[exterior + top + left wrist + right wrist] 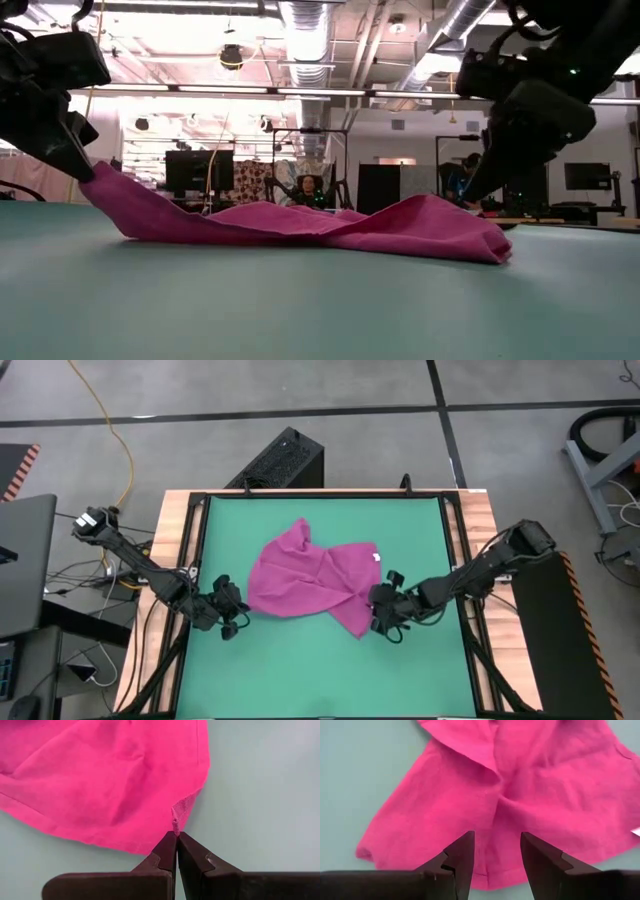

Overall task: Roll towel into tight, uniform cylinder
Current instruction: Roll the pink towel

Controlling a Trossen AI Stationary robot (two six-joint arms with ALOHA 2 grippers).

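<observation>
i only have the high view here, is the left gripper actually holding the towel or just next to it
Observer: The left gripper is shut on a corner tip of the towel, as its wrist view shows.
Operator: is that corner off the mat
Observer: Yes, the low view shows that end raised off the green mat, with the rest lying flat.
Operator: and the right one
Observer: The right gripper is open, its fingers over the towel's near edge with nothing between them pinched.
</observation>
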